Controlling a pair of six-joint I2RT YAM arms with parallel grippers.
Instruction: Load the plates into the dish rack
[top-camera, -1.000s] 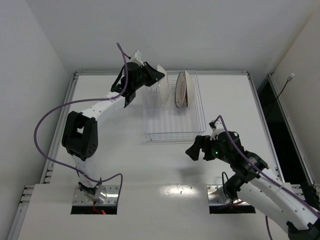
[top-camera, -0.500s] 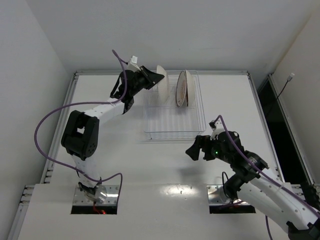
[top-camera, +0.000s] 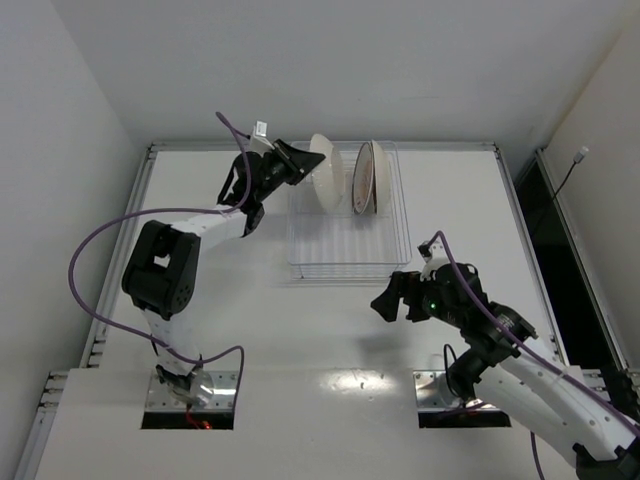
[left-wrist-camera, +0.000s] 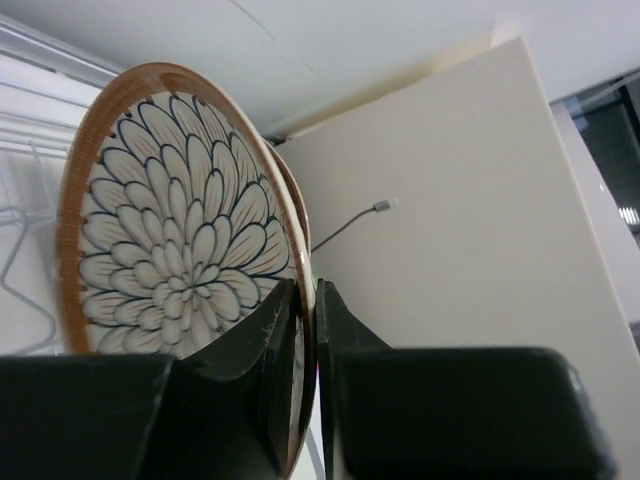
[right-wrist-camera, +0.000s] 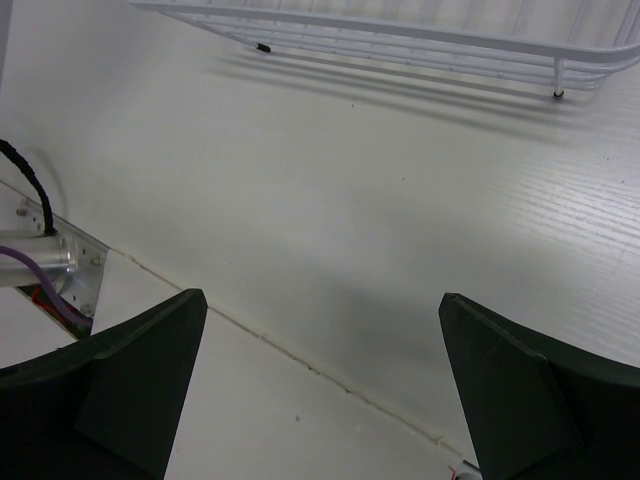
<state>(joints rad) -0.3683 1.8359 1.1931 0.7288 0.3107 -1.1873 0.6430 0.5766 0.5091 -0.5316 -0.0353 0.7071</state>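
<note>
My left gripper (top-camera: 306, 159) is shut on the rim of a brown-rimmed plate (top-camera: 327, 172) and holds it tilted on edge above the far left part of the clear dish rack (top-camera: 350, 250). In the left wrist view the plate's (left-wrist-camera: 180, 230) white face has a dark petal pattern, and its rim is pinched between my fingers (left-wrist-camera: 262, 350). Two more plates (top-camera: 363, 178) stand on edge close together in the rack, just right of the held one. My right gripper (top-camera: 386, 304) hovers open and empty over the table, in front of the rack.
The rack's near wire edge (right-wrist-camera: 400, 35) shows at the top of the right wrist view, above bare white table. A raised rail (top-camera: 140, 210) lines the table's left side, and walls close in on the left and at the back.
The left wrist has turned, tilting the held plate and carrying it a little to the right over the rack. The right arm has stayed put.
</note>
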